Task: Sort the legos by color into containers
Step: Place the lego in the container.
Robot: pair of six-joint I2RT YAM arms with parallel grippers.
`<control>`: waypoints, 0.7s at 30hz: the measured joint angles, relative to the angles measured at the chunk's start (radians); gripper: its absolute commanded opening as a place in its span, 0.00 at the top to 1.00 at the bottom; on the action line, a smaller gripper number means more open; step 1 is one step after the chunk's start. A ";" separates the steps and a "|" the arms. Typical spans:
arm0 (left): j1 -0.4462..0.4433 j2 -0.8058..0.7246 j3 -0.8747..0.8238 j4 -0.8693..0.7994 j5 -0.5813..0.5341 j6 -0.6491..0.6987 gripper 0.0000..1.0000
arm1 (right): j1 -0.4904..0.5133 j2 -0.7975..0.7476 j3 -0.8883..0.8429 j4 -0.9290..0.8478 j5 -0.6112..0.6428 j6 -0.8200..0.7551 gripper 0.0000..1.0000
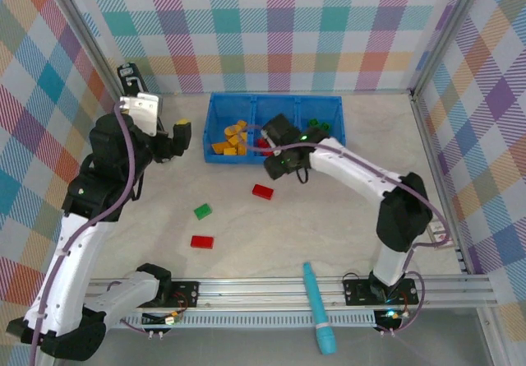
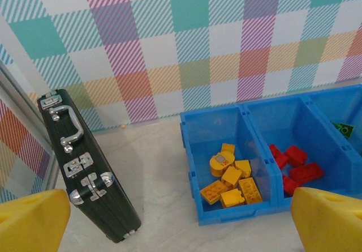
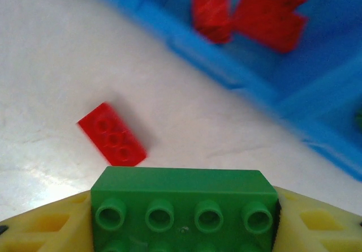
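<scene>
Green brick (image 3: 184, 204), its lower half cut off, sits clamped in right gripper (image 3: 184, 223); left gripper (image 2: 181, 221) gapes empty.

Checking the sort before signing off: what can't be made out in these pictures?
Top view: the right arm covers most of the middle compartment.
Left wrist view: the picture's edge cuts off the third compartment.
Right wrist view: the tray and its red bricks are blurred; the gripped green brick runs off the bottom.

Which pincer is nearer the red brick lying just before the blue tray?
Right. The right pincer, gripping a green brick, hangs just beyond the red brick; the open left pincer sits farther off, by the left end of the tray.
</scene>
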 measured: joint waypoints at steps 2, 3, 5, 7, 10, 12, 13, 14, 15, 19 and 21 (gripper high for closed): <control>0.000 0.019 0.000 0.001 0.000 0.002 0.00 | -0.067 -0.013 0.006 0.006 0.003 -0.026 0.41; 0.000 0.028 0.000 0.001 0.000 0.002 0.00 | -0.103 -0.013 0.011 0.016 0.006 -0.039 0.41; 0.002 0.042 0.000 0.002 0.000 0.002 0.00 | -0.166 -0.011 0.017 0.033 0.005 -0.060 0.42; 0.002 0.055 0.000 0.002 0.000 0.002 0.00 | -0.229 0.004 0.046 0.039 0.002 -0.076 0.42; 0.003 0.067 0.000 0.002 0.000 0.004 0.00 | -0.301 0.061 0.123 0.065 -0.003 -0.097 0.42; 0.003 0.072 0.000 0.002 0.000 0.006 0.00 | -0.326 0.119 0.183 0.082 -0.005 -0.114 0.42; 0.003 0.072 0.000 0.002 0.000 0.006 0.00 | -0.332 0.146 0.208 0.086 -0.010 -0.117 0.42; 0.003 0.072 0.000 0.002 0.000 0.007 0.00 | -0.338 0.178 0.233 0.090 -0.013 -0.124 0.42; 0.003 0.072 0.000 0.002 0.000 0.009 0.00 | -0.342 0.209 0.255 0.092 -0.018 -0.134 0.42; 0.003 0.080 0.000 0.002 0.000 0.010 0.00 | -0.350 0.308 0.306 0.092 -0.018 -0.175 0.42; 0.004 0.088 0.000 0.002 0.000 0.010 0.00 | -0.352 0.341 0.309 0.091 -0.018 -0.193 0.42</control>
